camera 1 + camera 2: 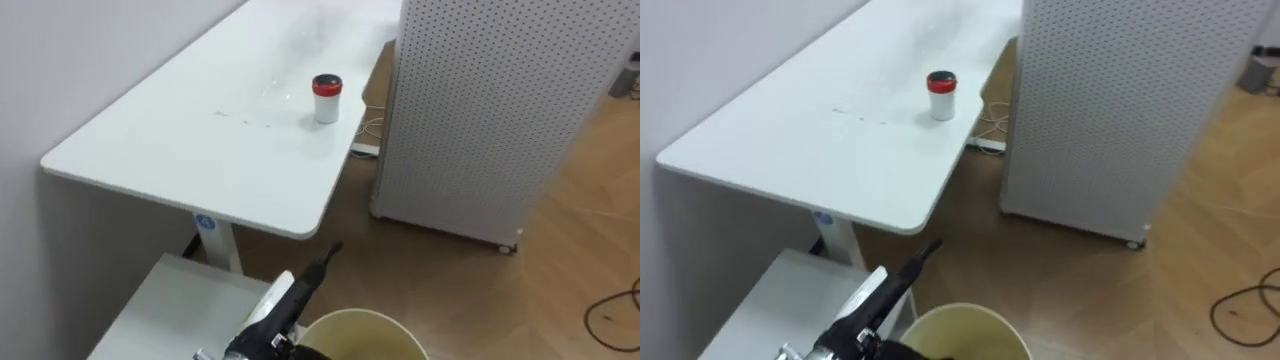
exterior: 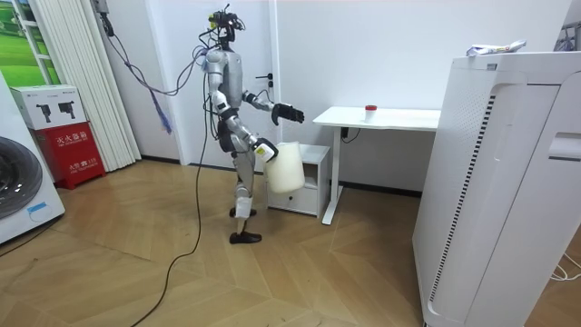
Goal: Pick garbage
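A small white jar with a red lid stands upright on the white desk, near its right edge; the room view shows the jar toward the desk's near end. I stand at the desk's near end. My left hand reaches forward at desk height, open and empty, well short of the jar; from the side this left hand has spread fingers. My right hand grips the rim of a pale bin hanging at hip height. The bin's open mouth sits at the bottom of the eye view.
A tall white perforated unit on wheels stands close to the desk's right side. A low white cabinet sits under the desk's near end. A dark cable lies on the wood floor at right.
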You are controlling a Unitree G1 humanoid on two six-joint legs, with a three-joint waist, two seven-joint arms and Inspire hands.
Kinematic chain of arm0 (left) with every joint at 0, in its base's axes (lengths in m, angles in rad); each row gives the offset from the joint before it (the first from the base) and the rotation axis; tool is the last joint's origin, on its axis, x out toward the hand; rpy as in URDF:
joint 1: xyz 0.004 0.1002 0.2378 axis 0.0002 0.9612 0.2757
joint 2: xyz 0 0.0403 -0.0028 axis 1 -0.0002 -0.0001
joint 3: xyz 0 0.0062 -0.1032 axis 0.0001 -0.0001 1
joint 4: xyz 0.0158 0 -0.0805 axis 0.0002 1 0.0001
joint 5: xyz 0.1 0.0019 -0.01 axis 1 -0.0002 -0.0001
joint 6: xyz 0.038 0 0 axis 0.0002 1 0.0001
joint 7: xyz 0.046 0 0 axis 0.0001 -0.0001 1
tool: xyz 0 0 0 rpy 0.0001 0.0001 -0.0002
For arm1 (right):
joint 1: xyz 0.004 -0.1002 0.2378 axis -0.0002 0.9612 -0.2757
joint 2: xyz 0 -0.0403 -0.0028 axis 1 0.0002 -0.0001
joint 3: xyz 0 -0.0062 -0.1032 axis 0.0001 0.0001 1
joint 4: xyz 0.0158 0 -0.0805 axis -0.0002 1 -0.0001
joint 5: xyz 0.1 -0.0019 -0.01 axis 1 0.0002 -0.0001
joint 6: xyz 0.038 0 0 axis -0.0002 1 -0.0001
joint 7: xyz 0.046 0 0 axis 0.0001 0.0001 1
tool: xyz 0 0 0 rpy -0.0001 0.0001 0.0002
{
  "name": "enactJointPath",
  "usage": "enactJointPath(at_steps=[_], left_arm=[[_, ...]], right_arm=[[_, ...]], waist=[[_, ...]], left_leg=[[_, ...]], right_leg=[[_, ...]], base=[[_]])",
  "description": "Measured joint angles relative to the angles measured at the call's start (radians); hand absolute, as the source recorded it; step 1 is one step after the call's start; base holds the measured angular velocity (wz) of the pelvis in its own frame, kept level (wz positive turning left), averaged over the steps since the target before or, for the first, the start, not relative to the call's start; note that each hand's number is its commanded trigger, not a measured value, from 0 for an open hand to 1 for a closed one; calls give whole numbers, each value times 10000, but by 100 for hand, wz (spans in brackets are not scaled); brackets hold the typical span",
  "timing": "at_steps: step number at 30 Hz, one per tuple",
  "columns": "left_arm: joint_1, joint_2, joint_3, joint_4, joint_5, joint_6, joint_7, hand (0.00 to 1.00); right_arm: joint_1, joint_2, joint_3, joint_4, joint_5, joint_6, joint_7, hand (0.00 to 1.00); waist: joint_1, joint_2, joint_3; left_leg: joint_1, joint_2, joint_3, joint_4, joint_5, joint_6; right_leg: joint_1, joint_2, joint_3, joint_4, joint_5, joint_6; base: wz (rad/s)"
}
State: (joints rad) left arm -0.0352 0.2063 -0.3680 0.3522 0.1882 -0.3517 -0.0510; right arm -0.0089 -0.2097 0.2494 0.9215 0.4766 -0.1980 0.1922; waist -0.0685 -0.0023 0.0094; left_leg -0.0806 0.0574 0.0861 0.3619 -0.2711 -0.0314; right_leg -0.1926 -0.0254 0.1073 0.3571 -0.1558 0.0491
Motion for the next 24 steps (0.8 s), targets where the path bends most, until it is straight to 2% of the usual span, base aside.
enactJointPath(at_steps=[2, 3, 4, 5, 6, 7, 8, 9, 10, 11, 12, 13, 15, 16, 18, 21, 24], left_arm=[[3, 6, 144, -1, -37, -9, 8, 0], [3, 19, 170, -3, -34, -24, 30, 0], [5, 50, 230, 2, 0, -31, 45, 0], [3, 31, 380, -3, 3, -32, 48, 0], [9, 13, 484, -7, 0, -32, 50, 0], [9, -18, 640, -31, 1, -32, 128, 0], [10, -58, 791, -156, 4, -33, 219, 0], [8, -80, 862, -219, -1, -37, 236, 0], [11, -154, 924, -296, -83, -43, 323, 0], [11, -185, 923, -473, -221, -48, 404, 0], [12, -181, 928, -581, -231, -49, 443, 0], [10, -176, 931, -696, -213, -66, 485, 0], [24, -155, 919, -866, -208, -65, 487, 0], [27, -136, 923, -927, -208, -67, 515, 0], [30, -47, 923, -940, -212, -67, 803, 0], [112, 2, 947, -1000, -211, -67, 1220, 0], [480, -8, 1249, -1561, -210, -112, 1787, 0]], right_arm=[[29, -28, -22, 9, -95, -1, -5, 100], [31, -37, -6, 10, -105, -1, -6, 100], [33, -38, 13, 9, -129, 0, -6, 100], [20, -29, 15, 9, -149, 0, -4, 100], [16, -23, 15, 7, -150, 0, -1, 100], [18, -16, 10, 6, -150, 1, 27, 100], [15, 2, 5, 2, -150, 1, 72, 100], [23, 6, 6, 2, -150, 0, 80, 100], [79, -21, 10, 4, -162, -1, 78, 100], [82, -67, 13, 3, -248, -2, 78, 100], [75, -75, 14, 3, -284, -6, 79, 100], [74, -68, 33, -21, -346, -8, 80, 100], [74, -77, 43, -103, -356, -6, 74, 100], [76, -76, 55, -158, -355, -6, 74, 100], [132, -43, 225, -231, -334, -7, 116, 100], [222, -43, 220, -281, -354, -7, 134, 100], [222, -46, 78, -314, -535, -14, 86, 100]], waist=[[160, 20, -4], [236, 24, 0], [402, 35, 5], [499, 76, 23], [524, 92, 25], [508, 124, 10], [553, 176, 31], [562, 218, 59], [617, 264, 78], [775, 167, 67], [834, 100, 77], [953, 8, 72], [900, -11, 65], [928, 3, 57], [900, -49, 44], [885, -84, 39], [858, -101, 28]], left_leg=[[128, 17, 507, -22, -74, 123], [182, 18, 682, -40, -93, 153], [298, 21, 1053, -74, -150, 217], [346, 19, 1369, -79, -209, 298], [345, 21, 1494, -119, -241, 340], [355, 38, 1788, -159, -273, 415], [367, 224, 2196, -193, -290, 521], [399, 324, 2441, -195, -315, 567], [559, 411, 2850, -329, -306, 563], [668, 354, 3286, -482, -257, 555], [690, 299, 3439, -509, -254, 558], [647, 165, 3474, -493, -262, 551], [515, 35, 3256, -428, -253, 561], [441, -32, 2794, -423, -248, 571], [476, -7, 2381, -428, -246, 569], [679, 4, 2244, -511, -244, 568], [769, 15, 2228, -574, -241, 563]], right_leg=[[-116, 44, 232, -125, 277, 98], [-169, 40, 226, -125, 363, 113], [-263, 17, 150, -124, 532, 124], [-371, -86, -290, -160, 791, 85], [-416, -122, -539, -222, 932, 43], [-454, -211, -1010, -485, 1260, -19], [-454, -249, -1499, -614, 1481, -116], [-478, -256, -1830, -307, 1338, -302], [-473, -412, -2570, 746, 655, -438], [-430, -595, -2992, 1443, 64, -409], [-410, -682, -3062, 1600, -158, -390], [-347, -741, -3067, 1401, -368, -401], [-360, -619, -3010, 975, -378, -432], [-336, -548, -2983, 709, -317, -536], [-140, -405, -2991, 357, -153, -555], [108, -353, -3023, 192, -136, -539], [193, -327, -3029, 139, -136, -539]], base=[[-72], [-91], [-104], [-106], [-98], [-87], [-79], [-69], [-72], [-80], [-71], [-37], [-21], [-29], [-16], [0], [0]])
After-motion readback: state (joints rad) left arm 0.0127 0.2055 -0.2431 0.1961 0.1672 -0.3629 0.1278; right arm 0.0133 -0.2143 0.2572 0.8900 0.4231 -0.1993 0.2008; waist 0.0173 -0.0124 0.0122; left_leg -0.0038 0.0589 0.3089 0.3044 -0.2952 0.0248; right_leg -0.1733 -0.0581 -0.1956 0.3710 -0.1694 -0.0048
